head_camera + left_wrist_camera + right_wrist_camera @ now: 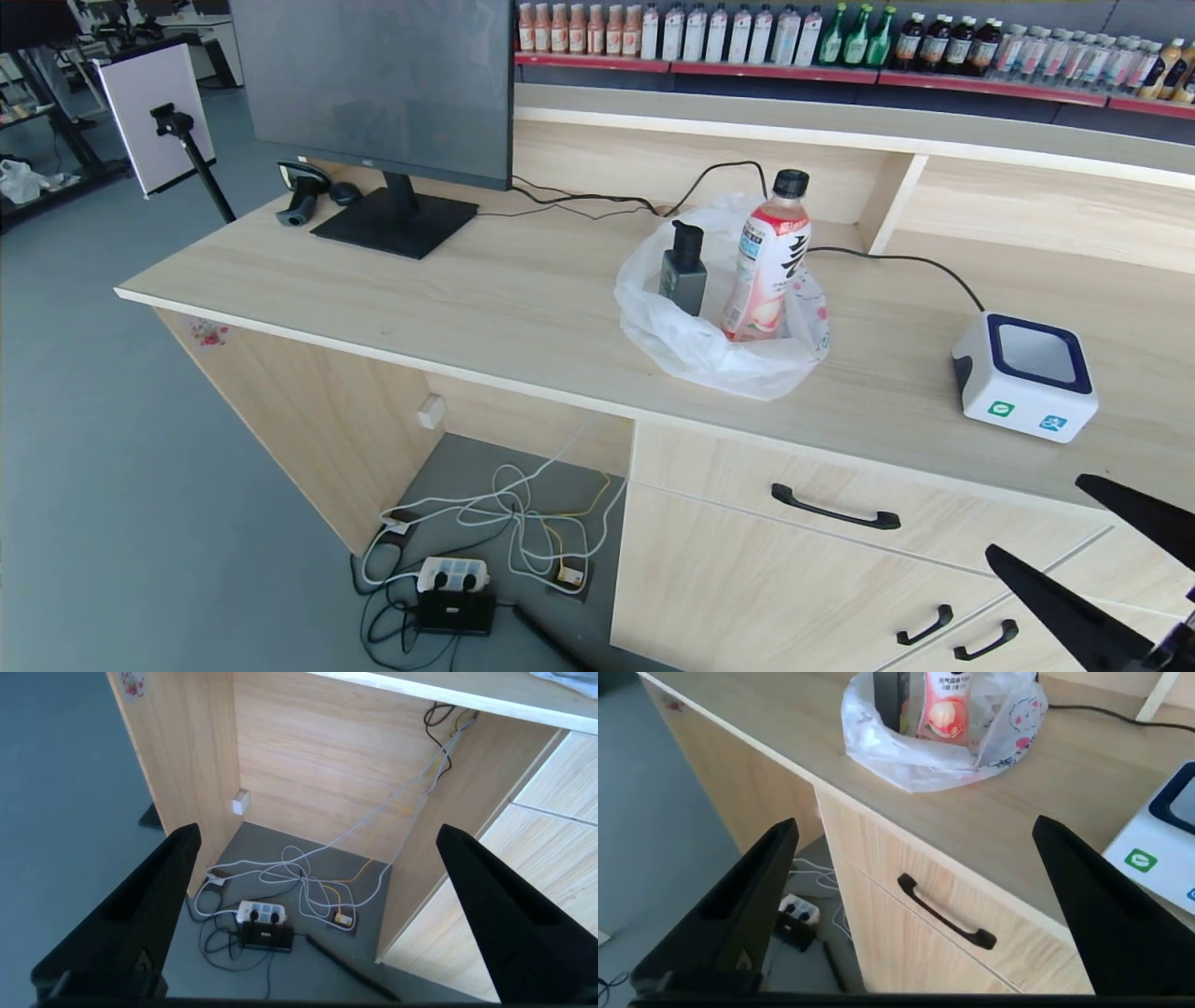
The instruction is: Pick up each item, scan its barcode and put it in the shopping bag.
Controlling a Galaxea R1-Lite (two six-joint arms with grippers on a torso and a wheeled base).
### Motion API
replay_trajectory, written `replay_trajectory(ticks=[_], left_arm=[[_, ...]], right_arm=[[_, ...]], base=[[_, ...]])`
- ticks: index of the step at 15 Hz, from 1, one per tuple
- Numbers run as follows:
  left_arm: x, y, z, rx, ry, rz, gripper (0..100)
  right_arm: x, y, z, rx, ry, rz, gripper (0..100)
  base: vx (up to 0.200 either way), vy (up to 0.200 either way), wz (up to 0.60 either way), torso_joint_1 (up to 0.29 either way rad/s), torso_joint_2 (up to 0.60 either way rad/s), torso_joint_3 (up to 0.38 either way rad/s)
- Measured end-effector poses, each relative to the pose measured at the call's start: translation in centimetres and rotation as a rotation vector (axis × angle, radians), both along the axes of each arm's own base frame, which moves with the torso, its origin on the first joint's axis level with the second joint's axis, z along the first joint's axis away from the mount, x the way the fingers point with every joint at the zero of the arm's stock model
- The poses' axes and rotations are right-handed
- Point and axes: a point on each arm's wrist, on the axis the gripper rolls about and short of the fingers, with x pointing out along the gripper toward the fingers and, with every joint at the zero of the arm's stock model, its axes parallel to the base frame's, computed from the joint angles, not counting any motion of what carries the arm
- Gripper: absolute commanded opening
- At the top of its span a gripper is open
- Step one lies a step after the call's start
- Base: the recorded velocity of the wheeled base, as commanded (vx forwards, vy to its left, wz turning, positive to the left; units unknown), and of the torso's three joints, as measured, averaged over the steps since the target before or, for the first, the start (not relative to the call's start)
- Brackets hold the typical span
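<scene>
A white plastic shopping bag sits open on the wooden counter. Inside it stand a pink drink bottle with a black cap and a dark grey pump bottle. A white and blue barcode scanner box rests to the right of the bag. My right gripper hangs open and empty below the counter's front edge, by the drawers. Its wrist view has the bag, the pink bottle and the scanner box beyond the gripper. My left gripper is open and empty, low before the knee space.
A monitor and a handheld scanner stand at the counter's far left. Drawers with black handles face me under the counter. A power strip and loose cables lie on the floor. Shelves of bottles line the back.
</scene>
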Motion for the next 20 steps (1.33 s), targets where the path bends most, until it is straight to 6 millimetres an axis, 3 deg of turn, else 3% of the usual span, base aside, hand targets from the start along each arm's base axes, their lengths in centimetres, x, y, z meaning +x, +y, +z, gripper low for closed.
replay_trajectory(ticks=[5, 9, 20], left_arm=[[0.0, 0.0, 0.0, 0.000, 0.000, 0.001, 100], [0.0, 0.0, 0.0, 0.000, 0.000, 0.001, 100], [0.0, 0.0, 0.0, 0.000, 0.000, 0.000, 100]], right_arm=[[-6.1, -2.1, -3.8, -0.129, 0.147, 0.078, 100], [-9.3, -3.5, -6.4, -0.133, 0.131, 0.087, 100], [-10.2, -3.8, -7.0, -0.022, 0.109, -0.241, 100]], base=[[0.000, 0.000, 0.00, 0.000, 0.00, 0.000], [0.000, 0.000, 0.00, 0.000, 0.00, 0.000], [0.000, 0.000, 0.00, 0.000, 0.00, 0.000]])
